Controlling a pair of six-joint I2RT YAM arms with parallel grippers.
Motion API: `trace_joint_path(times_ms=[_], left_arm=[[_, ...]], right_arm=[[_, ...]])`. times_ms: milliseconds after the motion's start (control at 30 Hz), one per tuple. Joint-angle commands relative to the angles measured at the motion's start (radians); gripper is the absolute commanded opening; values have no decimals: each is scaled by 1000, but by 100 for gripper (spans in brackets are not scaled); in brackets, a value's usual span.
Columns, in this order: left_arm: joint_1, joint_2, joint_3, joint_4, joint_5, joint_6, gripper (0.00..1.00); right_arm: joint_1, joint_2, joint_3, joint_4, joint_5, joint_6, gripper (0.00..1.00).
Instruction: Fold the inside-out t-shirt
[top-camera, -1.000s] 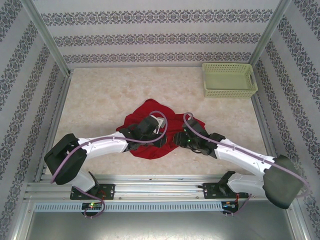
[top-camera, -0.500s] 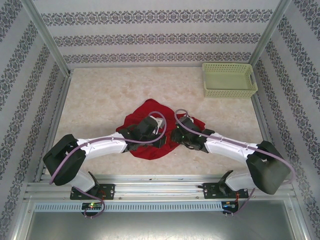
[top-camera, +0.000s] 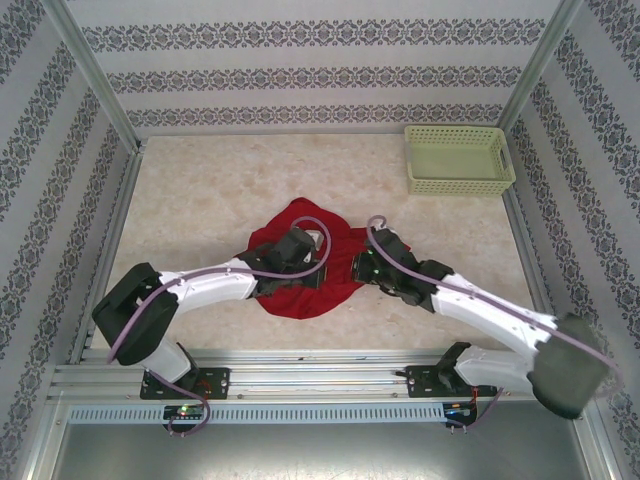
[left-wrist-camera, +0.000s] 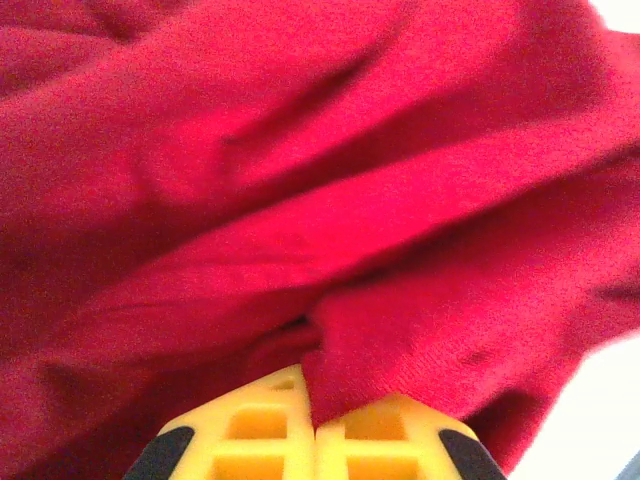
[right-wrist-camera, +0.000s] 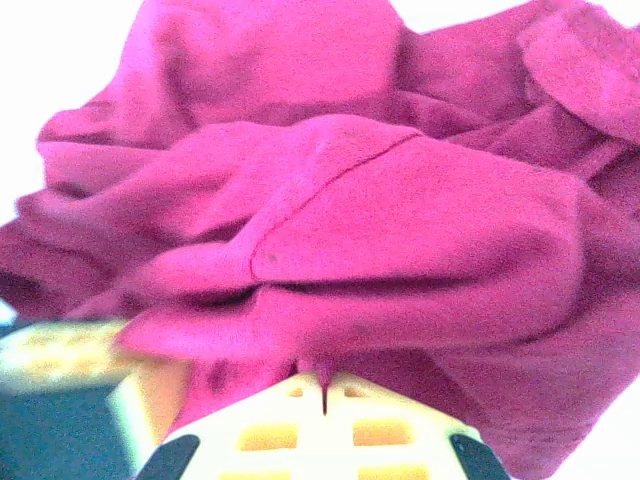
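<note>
Because the inside-out t-shirt (top-camera: 303, 298) is thin, limp cloth, it should weigh next to nothing, drape wherever it is let go, and slide easily over the smooth bench (top-camera: 200, 200). Nothing about it looks fragile. It lies bunched in a rumpled heap under and between the two claws. The left claw (left-wrist-camera: 316, 402) is pressed together on a fold of red cloth that rises from between its tips, with the rest of the shirt spreading ahead of it. The right claw (right-wrist-camera: 323, 388) is likewise clamped, a thin pleat nipped where its tips meet and a stitched line running across the cloth just above. I judge the best holds to be hems, shoulder seams or the neck edge, where doubled cloth resists slipping. Pinching mid-panel would likely gather several layers at once.
</note>
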Motion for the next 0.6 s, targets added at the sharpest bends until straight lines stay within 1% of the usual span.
trace_joint_path(times_ms=[0, 67, 133, 200, 300, 400, 500, 567], left_arm=[[49, 68, 37, -61, 12, -38, 0], [66, 95, 39, -52, 33, -46, 0], [75, 95, 26, -21, 55, -53, 0], [76, 78, 10, 7, 64, -53, 0], [77, 38, -8, 16, 58, -42, 0], [77, -4, -29, 22, 58, -23, 0], [75, -45, -45, 35, 91, 7, 0], [76, -91, -56, 31, 107, 24, 1]], right_arm=[[-17, -141, -50, -9, -139, -46, 0], [-39, -221, -79, 8, -204, -44, 0], [-73, -279, -98, -29, -213, -36, 0], [-133, -321, -123, -65, -226, -32, 0], [-241, -366, -185, -70, -272, -25, 0], [-314, -372, -243, -31, -310, -13, 0], [-323, -342, -256, -12, -295, -27, 0], [-323, -317, -247, -34, -256, -28, 0]])
